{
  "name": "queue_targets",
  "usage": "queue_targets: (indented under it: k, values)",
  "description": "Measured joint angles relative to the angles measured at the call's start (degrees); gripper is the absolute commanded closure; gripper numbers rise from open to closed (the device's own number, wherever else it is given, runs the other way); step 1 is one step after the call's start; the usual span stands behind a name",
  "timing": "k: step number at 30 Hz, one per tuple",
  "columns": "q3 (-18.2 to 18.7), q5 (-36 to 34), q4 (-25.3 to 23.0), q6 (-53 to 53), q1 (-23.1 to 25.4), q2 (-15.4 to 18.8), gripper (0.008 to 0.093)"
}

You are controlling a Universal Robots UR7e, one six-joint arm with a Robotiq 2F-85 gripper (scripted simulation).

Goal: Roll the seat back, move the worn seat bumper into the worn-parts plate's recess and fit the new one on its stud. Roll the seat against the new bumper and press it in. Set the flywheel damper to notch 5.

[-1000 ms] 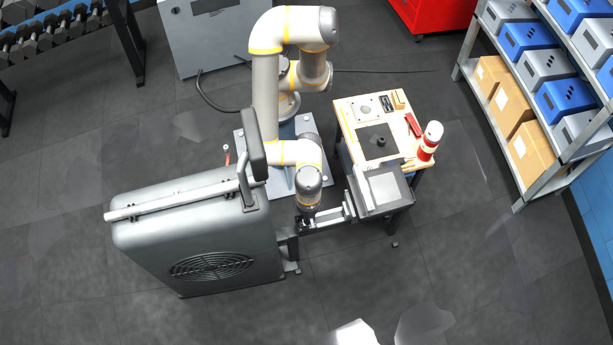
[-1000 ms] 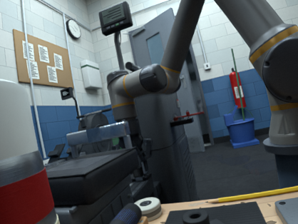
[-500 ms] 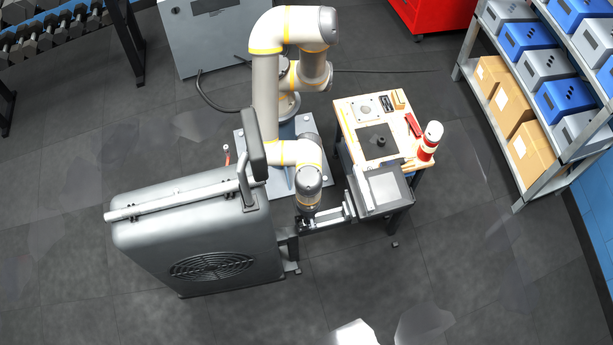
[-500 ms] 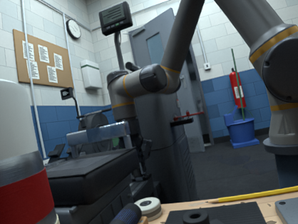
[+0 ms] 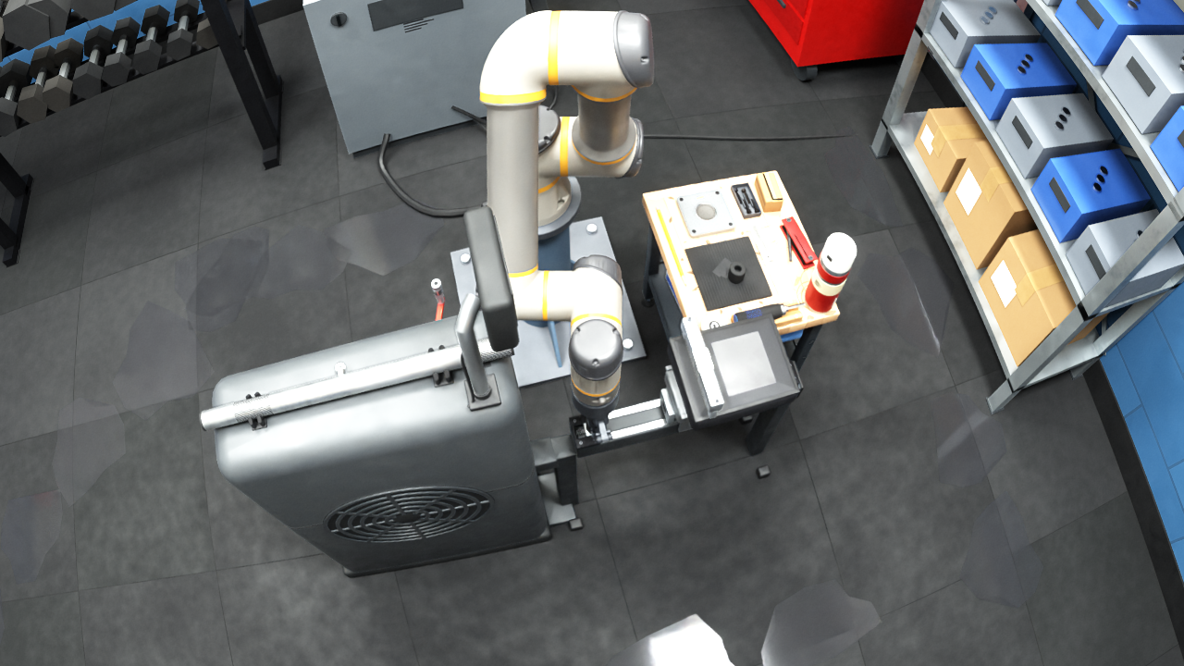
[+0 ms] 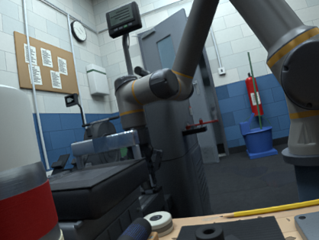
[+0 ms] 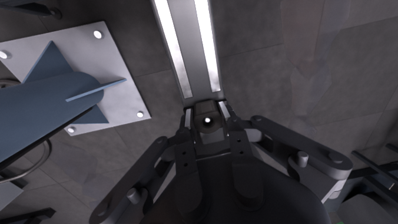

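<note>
The worn seat bumper [image 7: 207, 120], a dark stubby cylinder with a bright stud end in its middle, sits at the front end of the rowing machine's rail [image 7: 191, 47], and my gripper [image 7: 207, 123] is closed around it from above. The seat [image 5: 741, 364] stands rolled back along the rail beside the workbench. The new bumper [image 5: 735, 272] rests on a black mat on the bench. The grey worn-parts plate [image 5: 705, 213] with its round recess lies behind the mat.
The flywheel housing [image 5: 373, 447] with its fan grille stands left of the rail, its monitor post [image 5: 488, 282] close by the arm. A red and white can [image 5: 830, 272] stands at the bench edge. Shelving with boxes lines the right side.
</note>
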Motion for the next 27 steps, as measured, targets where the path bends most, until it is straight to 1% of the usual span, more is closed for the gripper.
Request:
queue_targets:
  k: [13, 27]
  values:
    - [-0.14, 0.00, 0.77, 0.00, 0.00, -0.57, 0.0934]
    - [-0.85, 0.00, 3.77, 0.00, 0.00, -2.90, 0.0934]
